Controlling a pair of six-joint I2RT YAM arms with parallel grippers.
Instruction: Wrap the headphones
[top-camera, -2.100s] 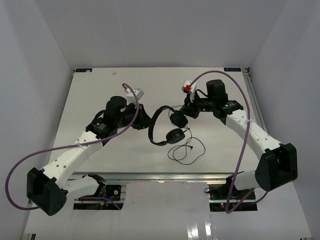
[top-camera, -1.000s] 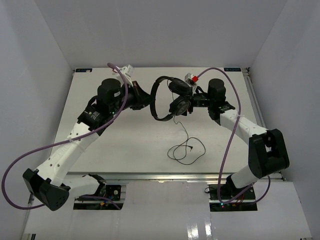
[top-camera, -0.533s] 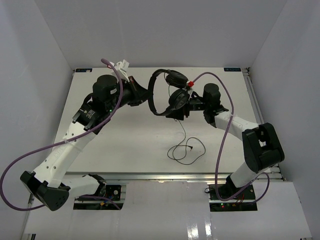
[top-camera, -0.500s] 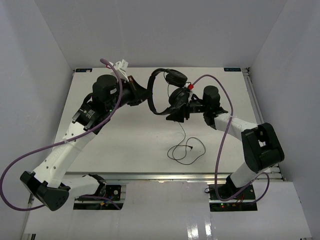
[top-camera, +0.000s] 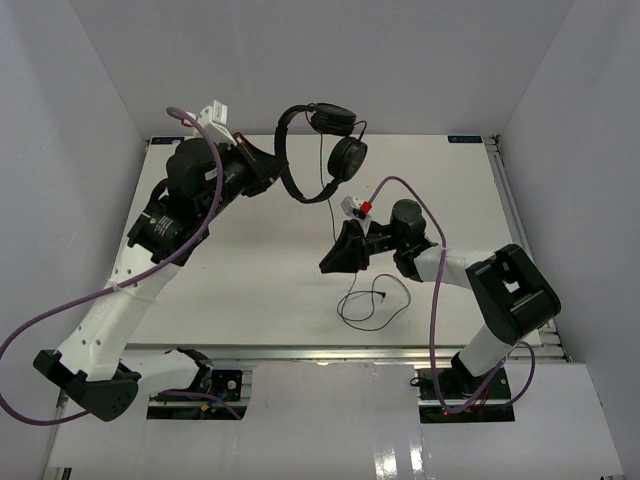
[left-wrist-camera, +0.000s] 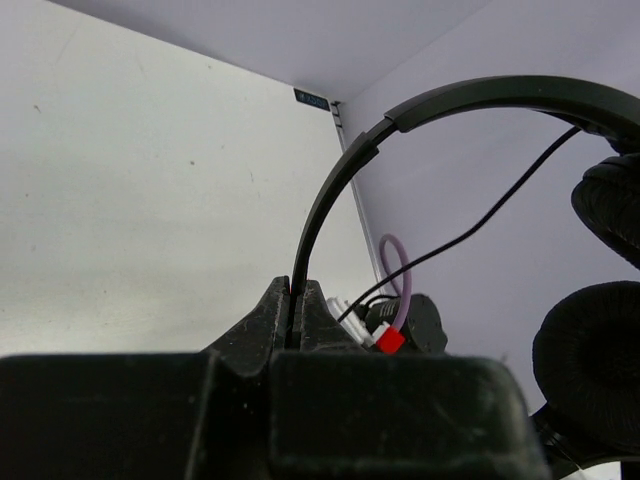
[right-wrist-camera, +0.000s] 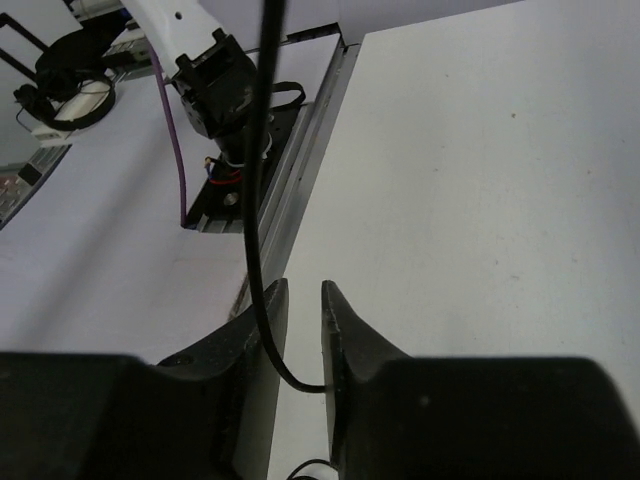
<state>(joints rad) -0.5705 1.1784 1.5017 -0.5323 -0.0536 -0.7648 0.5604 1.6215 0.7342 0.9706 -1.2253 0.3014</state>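
The black headphones (top-camera: 300, 190) hang in the air over the far middle of the table, with the two earcups (top-camera: 347, 157) to the right. My left gripper (top-camera: 272, 168) is shut on the thin headband (left-wrist-camera: 318, 215), whose arch rises from the jaws in the left wrist view. The thin cord (top-camera: 331, 215) drops from the earcups to my right gripper (top-camera: 326, 266). In the right wrist view the cord (right-wrist-camera: 258, 180) runs through the narrow gap of that gripper (right-wrist-camera: 304, 300), whose jaws stand slightly apart. The cord's end lies coiled on the table (top-camera: 372, 308).
The white table (top-camera: 220, 280) has white walls at the left, back and right. A metal rail (top-camera: 330, 352) runs along its front edge. Purple robot cables (top-camera: 60, 320) loop beside both arms. The right arm (top-camera: 450, 265) lies low over the table's right half.
My left gripper has lifted the headphones higher and to the left. My right gripper has left the earcup and moved down and forward along the cord.
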